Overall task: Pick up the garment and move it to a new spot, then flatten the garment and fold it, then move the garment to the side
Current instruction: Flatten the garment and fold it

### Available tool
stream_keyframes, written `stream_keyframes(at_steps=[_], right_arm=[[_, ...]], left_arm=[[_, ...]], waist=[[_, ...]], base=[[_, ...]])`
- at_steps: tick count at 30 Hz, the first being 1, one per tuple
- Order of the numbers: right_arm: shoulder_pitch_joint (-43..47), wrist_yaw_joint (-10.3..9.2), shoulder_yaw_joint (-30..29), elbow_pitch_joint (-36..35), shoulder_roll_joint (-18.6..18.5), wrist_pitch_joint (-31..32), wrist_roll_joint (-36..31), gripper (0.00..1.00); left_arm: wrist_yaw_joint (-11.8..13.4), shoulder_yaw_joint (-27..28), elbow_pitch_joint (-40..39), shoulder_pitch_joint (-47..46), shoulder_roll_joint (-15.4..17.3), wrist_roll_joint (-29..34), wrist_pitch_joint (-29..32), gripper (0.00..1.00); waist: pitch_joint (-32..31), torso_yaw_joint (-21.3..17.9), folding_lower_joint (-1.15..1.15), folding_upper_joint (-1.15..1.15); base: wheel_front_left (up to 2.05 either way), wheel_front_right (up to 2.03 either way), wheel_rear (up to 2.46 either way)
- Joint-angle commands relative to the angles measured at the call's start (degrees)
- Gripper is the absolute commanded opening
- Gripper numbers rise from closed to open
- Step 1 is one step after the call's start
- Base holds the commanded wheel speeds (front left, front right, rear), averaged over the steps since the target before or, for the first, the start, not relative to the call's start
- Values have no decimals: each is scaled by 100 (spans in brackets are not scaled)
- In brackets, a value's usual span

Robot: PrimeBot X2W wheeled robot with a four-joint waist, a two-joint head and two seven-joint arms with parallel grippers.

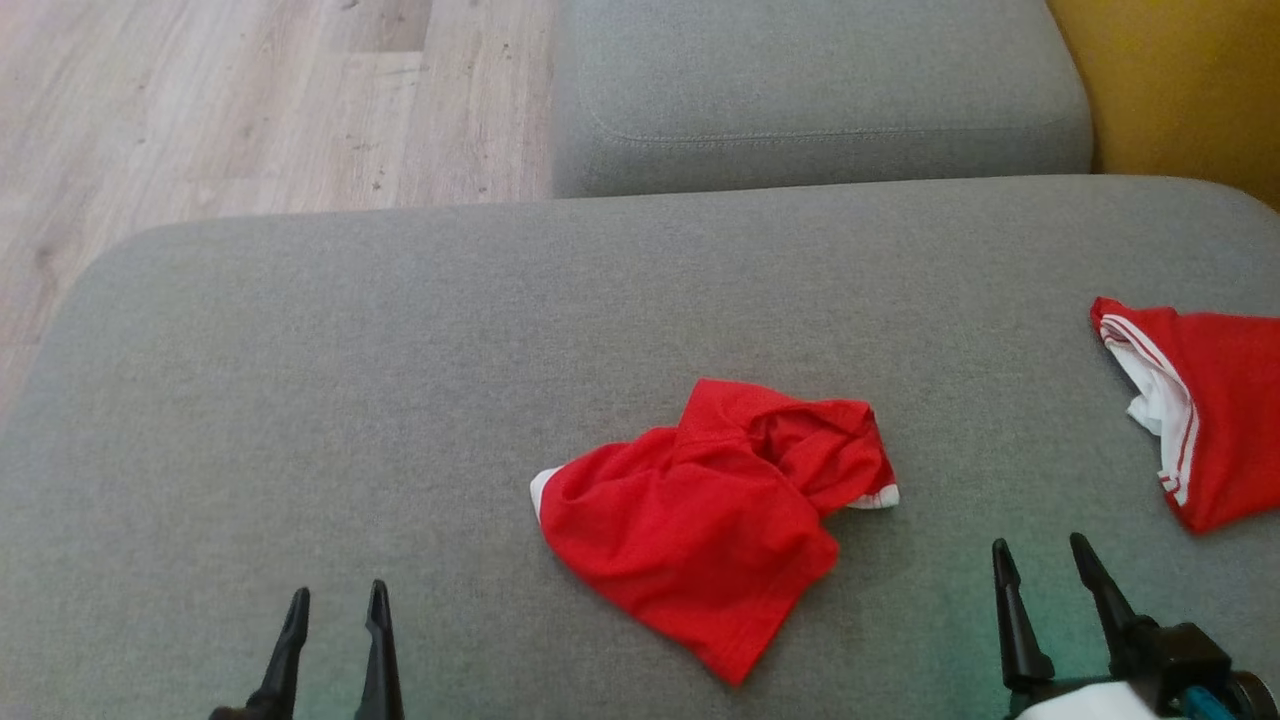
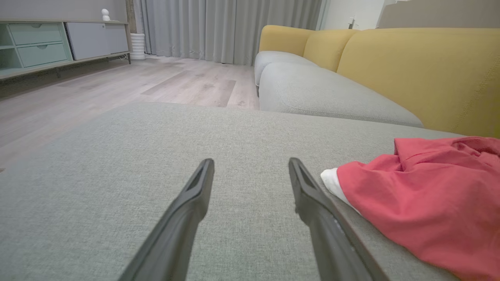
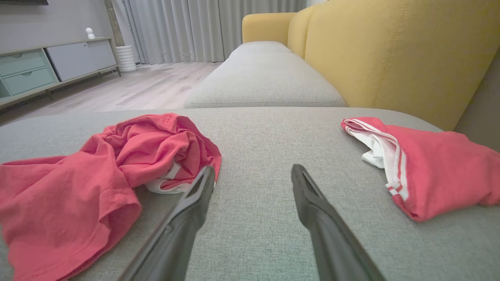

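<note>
1. The left claw [image 1: 338, 590] is released, its two dark fingers parted with nothing between them, over the grey sofa seat [image 1: 300, 400].
2. The right claw [image 1: 1038, 542] is also released and empty.
3. The crumpled red garment [image 1: 700, 520] lies on the seat between the two claws and slightly ahead of their tips. It is to the right of the left claw and to the left of the right claw, apart from both.
4. A second red garment [image 1: 1220, 410] with white trim lies ahead and to the right of the right claw.
5. Further ahead of the claws are another grey cushion [image 1: 820, 90] and the wooden floor [image 1: 200, 100].
</note>
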Motion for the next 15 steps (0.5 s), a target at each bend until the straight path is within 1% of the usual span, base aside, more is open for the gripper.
stream_keyframes(at_steps=[1, 3, 5, 8, 10, 12, 14, 15], right_arm=[[-180, 39, 168, -146, -40, -79, 46, 100], [-218, 39, 187, -156, -40, -79, 51, 100], [-268, 39, 225, -160, -40, -79, 50, 100], [-355, 39, 325, -165, -40, -79, 57, 100], [-406, 39, 403, -176, -40, -79, 67, 100], [-439, 39, 473, -185, -40, -79, 78, 100], [-482, 39, 529, -188, -40, -79, 103, 100], [-482, 39, 529, -188, -40, -79, 103, 100]], left_arm=[[-54, 124, -157, -290, -28, -35, -55, 100], [-111, -60, -183, -414, -28, -92, -55, 100], [-193, -360, -147, -626, -29, -265, -55, 100], [-246, -804, 193, -1074, -29, -462, -55, 100], [-193, -1061, 646, -1447, -29, -527, 15, 100], [-125, -1274, 1111, -1830, -29, -809, 246, 100], [-45, -1475, 1567, -2203, -30, -921, 481, 100], [-45, -1475, 1567, -2203, -30, -921, 481, 100]], waist=[[25, -20, 0, 0], [64, -52, 0, 0], [103, -103, 0, 0], [165, -229, 0, 0], [211, -337, 0, 0], [257, -446, 0, 0], [332, -573, 0, 0], [332, -573, 0, 0]], base=[[0, 0, 0], [0, 0, 0], [0, 0, 0], [0, 0, 0], [0, 0, 0], [0, 0, 0], [0, 0, 0], [0, 0, 0]])
